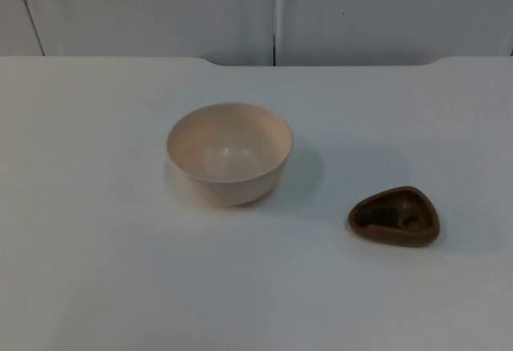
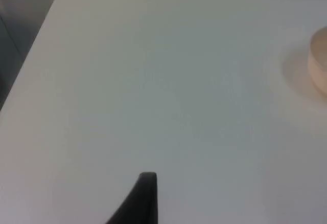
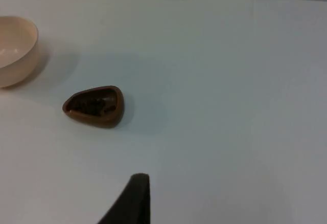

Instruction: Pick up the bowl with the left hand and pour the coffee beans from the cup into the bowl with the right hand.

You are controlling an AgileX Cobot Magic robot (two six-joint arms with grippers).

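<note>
A cream bowl [image 1: 229,152] stands upright and empty near the middle of the white table [image 1: 96,247]. To its right and nearer the front sits a small brown rounded-triangle cup [image 1: 394,216] holding dark coffee beans [image 1: 389,217]. My left gripper [image 2: 145,198] waits above bare table well to the left of the bowl [image 2: 320,63], apart from it. My right gripper [image 3: 134,198] waits above the table to the right of the cup [image 3: 94,106], with the bowl [image 3: 15,47] farther beyond; it touches neither.
The grey partition wall [image 1: 272,10] closes off the table's far edge. The table's left edge [image 2: 30,55] runs close to the left arm's side.
</note>
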